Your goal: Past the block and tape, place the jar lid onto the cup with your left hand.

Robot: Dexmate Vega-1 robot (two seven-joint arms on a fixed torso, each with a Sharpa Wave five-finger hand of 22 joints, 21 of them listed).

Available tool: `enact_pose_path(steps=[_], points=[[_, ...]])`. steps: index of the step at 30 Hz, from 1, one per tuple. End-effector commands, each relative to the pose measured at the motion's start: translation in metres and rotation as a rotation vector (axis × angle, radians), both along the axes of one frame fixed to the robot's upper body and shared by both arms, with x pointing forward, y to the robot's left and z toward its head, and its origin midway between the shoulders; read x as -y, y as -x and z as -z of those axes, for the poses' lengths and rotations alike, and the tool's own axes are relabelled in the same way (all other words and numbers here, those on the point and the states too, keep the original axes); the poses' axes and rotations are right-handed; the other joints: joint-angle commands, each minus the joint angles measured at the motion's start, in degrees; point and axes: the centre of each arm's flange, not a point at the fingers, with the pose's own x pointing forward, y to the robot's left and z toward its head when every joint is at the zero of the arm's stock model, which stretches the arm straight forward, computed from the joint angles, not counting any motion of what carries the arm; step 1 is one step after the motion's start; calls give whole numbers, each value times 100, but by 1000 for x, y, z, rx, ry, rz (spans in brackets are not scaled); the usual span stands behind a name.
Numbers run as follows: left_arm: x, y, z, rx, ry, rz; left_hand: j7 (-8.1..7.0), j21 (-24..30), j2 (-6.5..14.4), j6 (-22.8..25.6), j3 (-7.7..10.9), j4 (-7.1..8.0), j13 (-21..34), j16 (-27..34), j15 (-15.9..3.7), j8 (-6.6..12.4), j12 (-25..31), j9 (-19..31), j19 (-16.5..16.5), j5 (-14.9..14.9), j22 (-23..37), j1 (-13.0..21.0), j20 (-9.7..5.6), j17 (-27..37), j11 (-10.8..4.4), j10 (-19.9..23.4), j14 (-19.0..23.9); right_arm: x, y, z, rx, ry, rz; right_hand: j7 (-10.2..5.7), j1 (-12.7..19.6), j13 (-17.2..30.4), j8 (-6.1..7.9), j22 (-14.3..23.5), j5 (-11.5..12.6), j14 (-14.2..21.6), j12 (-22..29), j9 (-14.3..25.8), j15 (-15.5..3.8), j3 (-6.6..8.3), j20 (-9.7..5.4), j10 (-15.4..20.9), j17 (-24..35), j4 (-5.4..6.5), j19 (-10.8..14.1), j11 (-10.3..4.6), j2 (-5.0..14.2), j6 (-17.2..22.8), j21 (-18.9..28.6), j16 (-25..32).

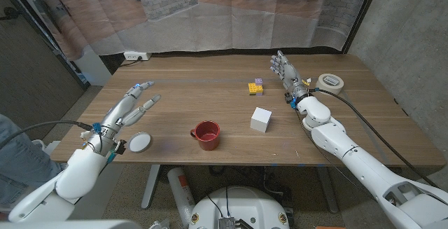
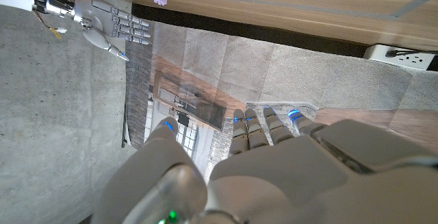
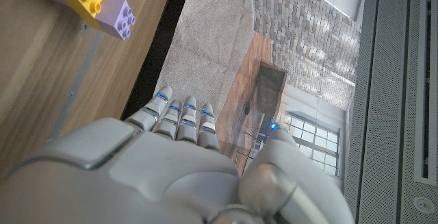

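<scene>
Matt wooden table [image 1: 210,82]; glossy red cup [image 1: 206,135].

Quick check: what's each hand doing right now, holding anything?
Left hand: open, fingers spread, holding nothing; the white round jar lid lies on the table beside its wrist.
Right hand: open, fingers extended, holding nothing.

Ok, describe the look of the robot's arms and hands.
Both arms have smooth white shells with black cables along them. The left hand and right hand are silver-grey metal, jointed, with small blue lights at the fingertips and coloured wires at the wrists.
</scene>
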Motion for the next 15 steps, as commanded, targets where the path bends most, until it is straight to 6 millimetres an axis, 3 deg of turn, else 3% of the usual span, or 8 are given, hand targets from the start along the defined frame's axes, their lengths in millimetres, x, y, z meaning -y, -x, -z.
enact_pose_path(steps=[1,15], points=[[2,11,2,-15,-57,-42,-17,31,28,96,1,-35,24,17,-93,31,27,24,20,45,14,71,-21,15,2,72,59,3,2,1,0,-7,-1,-11,32,15,-24,29,-4,49,15,32,7,10,-3,64,23,-24,35,-13,39,41,-13,9],[-4,23,8,5,-90,-78,-62,29,93,267,40,-77,25,17,-117,52,39,24,92,115,9,176,-4,15,-64,234,171,-4,3,0,15,-1,-5,1,30,16,-21,30,-6,61,18,32,2,2,-2,80,23,-29,50,-26,41,53,-36,10]])
